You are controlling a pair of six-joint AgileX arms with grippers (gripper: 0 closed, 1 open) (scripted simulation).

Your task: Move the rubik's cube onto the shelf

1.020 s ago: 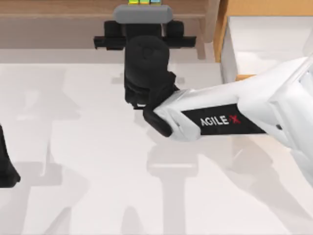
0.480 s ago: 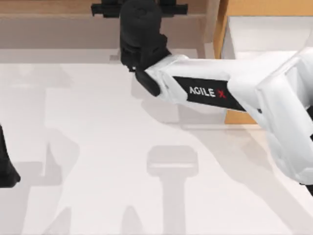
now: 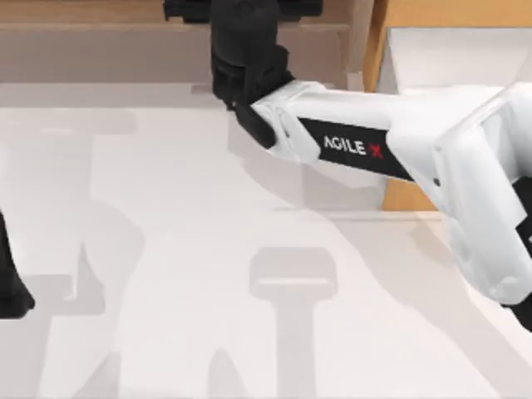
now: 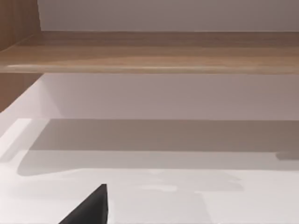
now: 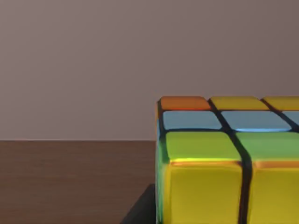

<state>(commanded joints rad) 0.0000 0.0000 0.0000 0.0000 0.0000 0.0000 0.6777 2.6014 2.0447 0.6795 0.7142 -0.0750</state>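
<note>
Right claw [image 3: 241,8]: reaches across the far edge of the surface [image 3: 166,249] and hangs over the shelf [image 3: 100,12], at the end of the long white right arm [image 3: 357,150] marked AgileX.
Right claw grip: cannot tell whether clenched or released.
Rubik's cube [image 5: 224,158]: sits very close in the right wrist view, with yellow, green, blue and orange tiles divided by dark grid lines, above or on the brown shelf board [image 5: 70,182].
Contact with shelf: cannot tell whether resting on the board or held just above it; lower edge of the cube cut off at the picture's border.
Dark wedge [image 5: 140,210]: lies beside the cube's lower corner; too little visible to name.
Shelf: long light brown wooden board along the far side, with an upright end post [image 3: 359,41] at its right end; seen from above and in front in the left wrist view [image 4: 149,51].
Drawer cabinet [image 3: 411,12]: orange-tan, stands just right of the shelf post.
Left arm [image 3: 10,287]: parked at the left edge of the surface, well apart from the shelf.
Progress: judged nearly finished, with the cube already brought to the shelf.
Left to do: probably setting the cube fully down, letting go, and drawing the right arm back clear of the board.
</note>
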